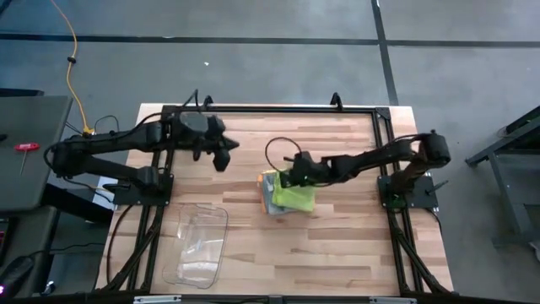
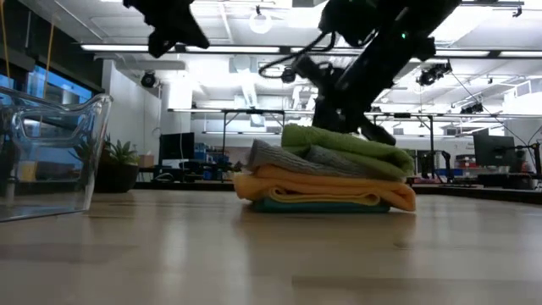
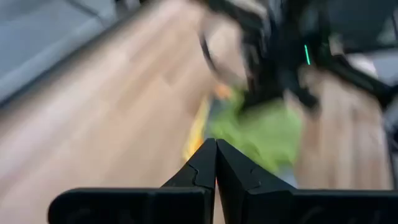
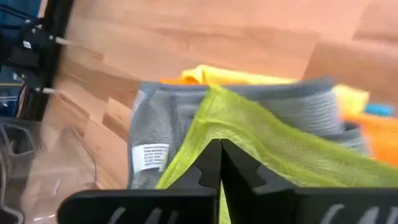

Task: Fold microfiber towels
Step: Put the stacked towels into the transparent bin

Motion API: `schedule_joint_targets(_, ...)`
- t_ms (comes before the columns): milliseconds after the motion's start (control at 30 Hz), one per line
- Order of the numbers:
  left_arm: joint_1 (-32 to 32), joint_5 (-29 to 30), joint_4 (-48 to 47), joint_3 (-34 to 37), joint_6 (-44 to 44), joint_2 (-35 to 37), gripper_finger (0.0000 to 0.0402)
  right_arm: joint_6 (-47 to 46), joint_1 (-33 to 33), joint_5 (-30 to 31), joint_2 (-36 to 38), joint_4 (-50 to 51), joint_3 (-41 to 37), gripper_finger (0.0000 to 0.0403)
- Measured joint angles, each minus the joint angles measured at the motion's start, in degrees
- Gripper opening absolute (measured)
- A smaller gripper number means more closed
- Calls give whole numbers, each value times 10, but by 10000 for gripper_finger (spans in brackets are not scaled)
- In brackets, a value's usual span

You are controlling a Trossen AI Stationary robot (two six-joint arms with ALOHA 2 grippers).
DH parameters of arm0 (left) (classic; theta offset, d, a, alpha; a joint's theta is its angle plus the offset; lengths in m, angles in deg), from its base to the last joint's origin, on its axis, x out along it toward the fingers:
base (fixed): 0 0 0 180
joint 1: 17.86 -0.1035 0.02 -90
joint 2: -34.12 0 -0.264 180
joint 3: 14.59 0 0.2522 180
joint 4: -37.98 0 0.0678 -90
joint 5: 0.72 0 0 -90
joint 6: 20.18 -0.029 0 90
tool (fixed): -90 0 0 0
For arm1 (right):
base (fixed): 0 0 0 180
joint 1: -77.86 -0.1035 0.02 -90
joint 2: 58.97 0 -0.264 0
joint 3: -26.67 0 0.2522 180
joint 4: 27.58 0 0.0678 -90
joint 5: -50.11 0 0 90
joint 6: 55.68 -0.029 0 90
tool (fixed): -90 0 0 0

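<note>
**Last towel on the stack: tidying the green one**

I have the wooden worktop [image 1: 337, 245] in front of me with the towels piled just right of its middle. To the near left lies the clear bin [image 1: 201, 245], well apart from the pile and, as far as I can see, with no towel in it.

The stack [image 2: 326, 174] reads, bottom to top: teal towel [image 2: 313, 206], yellow towel [image 2: 339, 197], orange towel [image 2: 330, 180], grey towel [image 2: 279, 157] and green towel [image 2: 343, 142] on top. All five look folded, though the green one sits skewed toward the right of the pile and its edge does not line up with the grey one beneath.

My right claw [image 1: 297, 174] is at the far edge of the stack, low over the green towel; its fingers [image 4: 219, 163] sit together, and I cannot tell whether a pinch of green cloth lies between them. My left claw [image 1: 223, 158] hangs above bare wood to the far left of the pile, fingers [image 3: 214, 168] pressed together, gripping nothing.

I judge the folding nearly done. The next move calls for a gentle nudge or a clean lift away, without dragging the top towel off the pile.
</note>
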Motion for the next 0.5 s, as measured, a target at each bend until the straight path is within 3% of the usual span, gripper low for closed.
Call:
schedule_joint_targets(133,69,-26,-105,0,50,7,0,31,25,17,44,25,1,0)
schedule_joint_targets(300,188,-83,-258,0,211,5,0,53,51,25,70,37,1,0)
schedule_joint_targets(500,358,-90,-280,0,439,-36,0,58,62,23,71,61,2,0)
